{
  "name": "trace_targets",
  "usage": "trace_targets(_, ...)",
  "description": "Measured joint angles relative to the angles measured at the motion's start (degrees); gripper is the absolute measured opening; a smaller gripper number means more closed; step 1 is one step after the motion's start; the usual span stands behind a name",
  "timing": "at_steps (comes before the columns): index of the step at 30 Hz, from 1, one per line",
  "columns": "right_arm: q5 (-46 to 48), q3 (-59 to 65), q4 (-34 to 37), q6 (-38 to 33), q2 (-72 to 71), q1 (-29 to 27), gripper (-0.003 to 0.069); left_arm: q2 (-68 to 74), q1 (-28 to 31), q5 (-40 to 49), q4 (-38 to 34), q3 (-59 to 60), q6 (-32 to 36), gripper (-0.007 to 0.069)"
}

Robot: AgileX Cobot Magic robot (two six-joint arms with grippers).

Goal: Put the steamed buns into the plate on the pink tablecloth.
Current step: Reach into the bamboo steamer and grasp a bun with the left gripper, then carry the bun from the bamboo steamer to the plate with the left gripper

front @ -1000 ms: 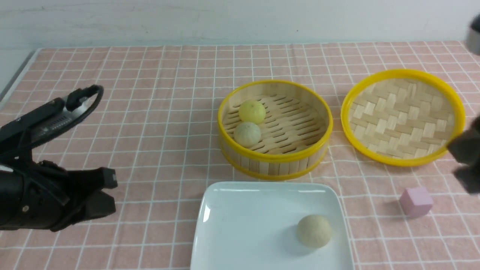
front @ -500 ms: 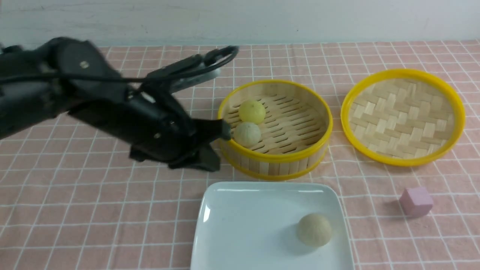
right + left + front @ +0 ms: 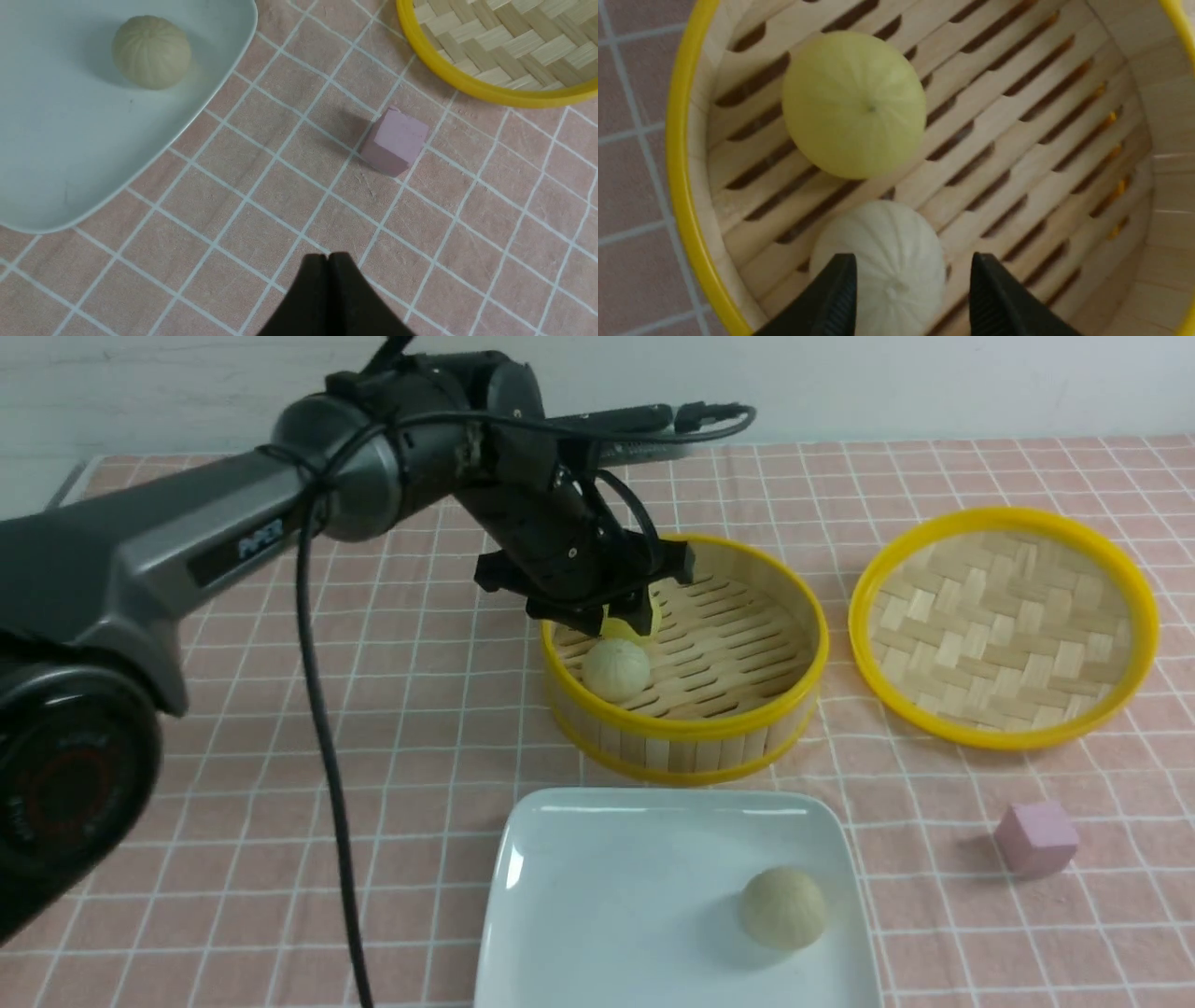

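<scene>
On the pink tablecloth (image 3: 420,728) stands a round bamboo steamer (image 3: 686,733) with two steamed buns in it. The pale beige bun (image 3: 615,669) shows fully; the yellow bun (image 3: 647,622) is mostly hidden behind my left gripper (image 3: 616,609). That gripper hovers open over them. In the left wrist view its fingers (image 3: 843,284) stand apart on either side of the pale bun (image 3: 882,247), with the yellow bun (image 3: 853,103) beyond. A third bun (image 3: 782,908) lies on the white plate (image 3: 597,896). My right gripper (image 3: 329,255) is shut and empty above the cloth.
A flat woven lid (image 3: 1004,625) with a yellow rim lies right of the steamer. A small pink cube (image 3: 1036,838) sits on the cloth right of the plate, close ahead of the right gripper in the right wrist view (image 3: 395,140). The left arm's cable (image 3: 322,728) hangs over the cloth.
My left arm swung from the near left up and over the steamer, and its jaws opened. The right arm left the front view's right edge.
</scene>
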Motion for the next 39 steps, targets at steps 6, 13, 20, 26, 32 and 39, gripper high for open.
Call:
trace_targets(6, -0.2, 0.0, 0.0, 0.0, 0.0, 0.0, 0.0003, 4.0, 0.0, 0.8, 1.6, -0.9, -1.3, 0.0291)
trace_targets(13, -0.2, 0.0, 0.0, 0.0, 0.0, 0.0, 0.0005, 3.7, 0.0, 4.0, 1.6, -1.8, -2.6, 0.0043)
trace_targets(20, -0.2, 0.0, 0.0, 0.0, 0.0, 0.0, 0.0013, -3.4, 0.0, 12.8, 1.4, -6.2, -2.6, 0.0028)
trace_targets(26, -0.2, 0.0, 0.0, 0.0, 0.0, 0.0, 0.0018, -17.8, 0.0, 21.3, 1.4, -8.0, -1.3, 0.0028)
trace_targets(32, -0.2, 0.0, 0.0, 0.0, 0.0, 0.0, 0.002, -24.9, 0.0, 25.0, 1.1, 1.0, -0.2, 0.0029)
trace_targets(39, -0.2, 0.0, 0.0, 0.0, 0.0, 0.0, 0.0023, -26.3, -0.8, 16.6, -6.5, 27.9, 0.5, 0.005)
